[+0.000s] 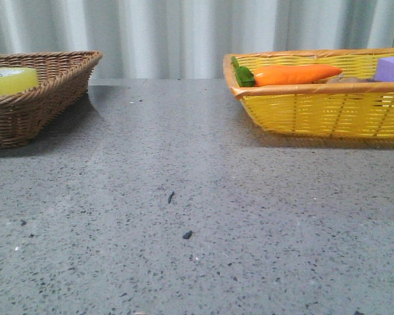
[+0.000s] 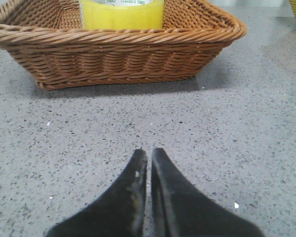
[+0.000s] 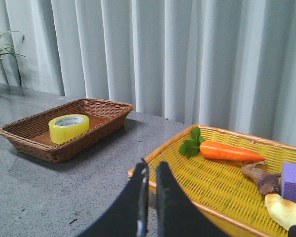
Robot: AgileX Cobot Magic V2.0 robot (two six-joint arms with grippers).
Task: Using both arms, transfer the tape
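Note:
The yellow tape roll (image 1: 10, 79) lies flat in the brown wicker basket (image 1: 49, 98) at the far left; it also shows in the left wrist view (image 2: 121, 14) and the right wrist view (image 3: 68, 127). My left gripper (image 2: 149, 154) is shut and empty, low over the grey table, a short way in front of the brown basket (image 2: 113, 54). My right gripper (image 3: 153, 168) is shut and empty, raised over the near corner of the yellow basket (image 3: 227, 192). Neither gripper shows in the front view.
The yellow basket (image 1: 328, 105) at the far right holds an orange carrot (image 1: 295, 74) with green leaves, a purple block (image 1: 392, 67) and other toy foods (image 3: 281, 207). A grey curtain hangs behind the table. Small dark specks (image 1: 187, 234) lie on the tabletop.

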